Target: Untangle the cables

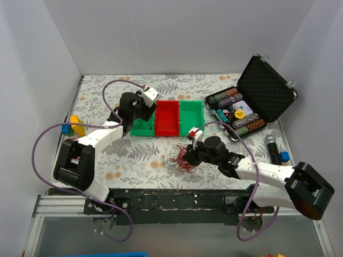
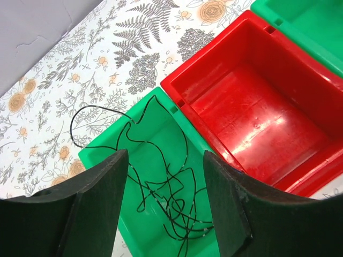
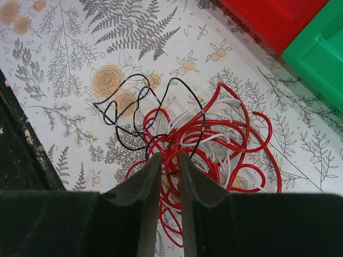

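"Where's the tangle sitting?"

"On the flowered table (image 1: 128, 160), near the front edge, roughly in the middle. The cables (image 1: 179, 159) are a loose knot of red, white and black loops, just this side of the red bin (image 1: 166, 118)."

"And the right gripper (image 1: 192, 156)?"

"It's right over the knot, at its right side. From its own camera the right gripper (image 3: 170, 155) has its fingers drawn almost together, with only a slim slit between them. The cables (image 3: 214, 139) lie beyond the tips. I can't tell whether a strand is pinched."

"What about the left one?"

"The left gripper (image 1: 140, 113) hangs over the green bin (image 1: 143, 128) left of the red one. Up close, the left gripper (image 2: 163, 155) is spread wide and holds nothing. A black wire (image 2: 161, 182) lies curled in that green bin (image 2: 94, 152), and one loop spills over the far-left rim onto the cloth."
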{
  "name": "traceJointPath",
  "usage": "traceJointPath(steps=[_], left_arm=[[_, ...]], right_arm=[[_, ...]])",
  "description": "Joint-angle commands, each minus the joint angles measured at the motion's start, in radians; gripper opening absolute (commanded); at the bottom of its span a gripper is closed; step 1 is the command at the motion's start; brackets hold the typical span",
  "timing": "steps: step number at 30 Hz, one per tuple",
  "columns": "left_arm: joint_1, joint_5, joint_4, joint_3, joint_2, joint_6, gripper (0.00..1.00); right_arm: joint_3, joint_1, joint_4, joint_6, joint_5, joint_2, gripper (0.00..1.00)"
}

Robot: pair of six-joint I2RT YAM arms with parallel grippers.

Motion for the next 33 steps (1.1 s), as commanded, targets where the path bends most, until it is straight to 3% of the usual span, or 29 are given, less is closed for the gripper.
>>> traceJointPath(steps=[1,7,11,15,18,28,33], left_arm=[[0.007,0.03,-0.112,0.043,-0.095,-0.03,0.58],[0.025,0.033,-0.026,0.049,-0.261,-0.07,0.69],[0.013,0.399,-0.045,-0.05,-0.402,0.039,0.8],[-0.079,0.649,-0.349,-0.06,-0.422,0.195,0.81],[-0.152,0.679,-0.486,-0.092,-0.398,0.307,0.79],[-0.231,0.664,-0.633,-0.145,-0.234,0.566,0.74],[-0.248,0.68,-0.632,-0.107,-0.154,0.574,0.67]], right_arm=[[-0.013,-0.004,0.023,0.01,0.01,-0.037,0.27],[-0.022,-0.004,0.03,0.01,0.012,-0.051,0.27],[-0.019,-0.004,0.034,0.005,0.007,-0.048,0.27],[-0.017,-0.004,0.036,0.005,0.001,-0.055,0.27],[-0.01,-0.004,0.031,-0.004,0.004,-0.069,0.27],[-0.017,-0.004,0.005,-0.022,0.053,-0.118,0.27],[-0.022,-0.004,0.002,-0.024,0.052,-0.115,0.26]])
